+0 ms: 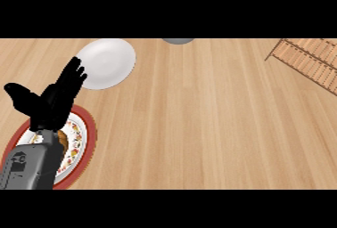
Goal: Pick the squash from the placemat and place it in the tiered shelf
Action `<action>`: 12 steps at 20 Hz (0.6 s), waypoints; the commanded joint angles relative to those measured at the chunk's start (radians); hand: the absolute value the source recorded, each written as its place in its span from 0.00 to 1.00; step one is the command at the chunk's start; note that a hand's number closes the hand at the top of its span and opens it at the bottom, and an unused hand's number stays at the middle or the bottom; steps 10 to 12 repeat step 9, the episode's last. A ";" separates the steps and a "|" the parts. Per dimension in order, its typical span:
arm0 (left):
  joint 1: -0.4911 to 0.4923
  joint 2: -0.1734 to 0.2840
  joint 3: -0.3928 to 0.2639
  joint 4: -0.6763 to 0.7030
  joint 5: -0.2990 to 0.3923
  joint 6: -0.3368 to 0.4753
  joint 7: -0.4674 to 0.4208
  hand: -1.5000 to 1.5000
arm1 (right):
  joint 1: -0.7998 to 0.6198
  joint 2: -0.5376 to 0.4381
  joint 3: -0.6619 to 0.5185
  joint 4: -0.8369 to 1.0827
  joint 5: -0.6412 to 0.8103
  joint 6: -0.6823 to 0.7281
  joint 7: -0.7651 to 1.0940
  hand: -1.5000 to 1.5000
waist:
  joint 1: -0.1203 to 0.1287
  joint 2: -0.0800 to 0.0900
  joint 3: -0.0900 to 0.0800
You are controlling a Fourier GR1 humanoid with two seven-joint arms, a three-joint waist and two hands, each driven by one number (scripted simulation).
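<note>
Wooden counter (211, 124), left hand (49, 104) with fingers spread straight over red-rimmed plate (82, 147) at near left (squash partly visible), white plate (108, 60) beyond, tiered shelf (309, 60) far right.

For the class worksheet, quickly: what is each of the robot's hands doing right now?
Left hand: open, fingers straight, holding nothing, above the placemat.
Right hand: not in view.

counter (211, 124): wood grain, matt | plate (108, 62): smooth, white | shelf (309, 60): wood slats
</note>
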State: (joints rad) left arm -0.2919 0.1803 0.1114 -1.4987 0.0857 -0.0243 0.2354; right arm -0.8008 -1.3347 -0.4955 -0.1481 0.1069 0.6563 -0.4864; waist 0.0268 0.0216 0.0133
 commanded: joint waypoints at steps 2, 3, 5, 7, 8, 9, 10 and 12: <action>0.015 -0.009 0.012 0.006 0.004 0.010 -0.019 0.50 | 0.034 -0.044 -0.024 -0.005 -0.029 0.187 -0.094 0.00 | -0.018 -0.004 0.002; 0.022 0.007 0.020 -0.012 0.001 0.014 -0.005 0.50 | 0.064 -0.041 -0.023 -0.013 -0.028 0.183 -0.126 0.00 | -0.026 -0.010 0.006; 0.018 0.012 0.021 -0.002 0.012 -0.005 -0.007 0.50 | 0.074 -0.025 -0.020 -0.043 -0.030 0.178 -0.153 0.00 | -0.025 -0.007 0.006; 0.023 0.008 0.024 0.007 0.013 -0.004 -0.018 0.50 | 0.092 -0.016 -0.018 -0.075 -0.032 0.175 -0.191 0.00 | -0.028 -0.006 0.004; 0.025 -0.011 0.006 0.010 -0.002 0.008 -0.023 0.50 | 0.102 -0.018 -0.010 -0.090 -0.027 0.184 -0.198 0.00 | -0.035 -0.006 0.004; 0.036 0.013 0.026 0.008 -0.004 0.007 -0.026 0.50 | 0.110 -0.038 -0.013 -0.097 -0.033 0.206 -0.202 0.00 | -0.036 -0.011 0.004; 0.036 0.013 0.026 0.008 -0.004 0.007 -0.026 0.50 | 0.110 -0.038 -0.013 -0.097 -0.033 0.206 -0.202 0.00 | -0.036 -0.011 0.004; 0.036 0.013 0.026 0.008 -0.004 0.007 -0.026 0.50 | 0.110 -0.038 -0.013 -0.097 -0.033 0.206 -0.202 0.00 | -0.036 -0.011 0.004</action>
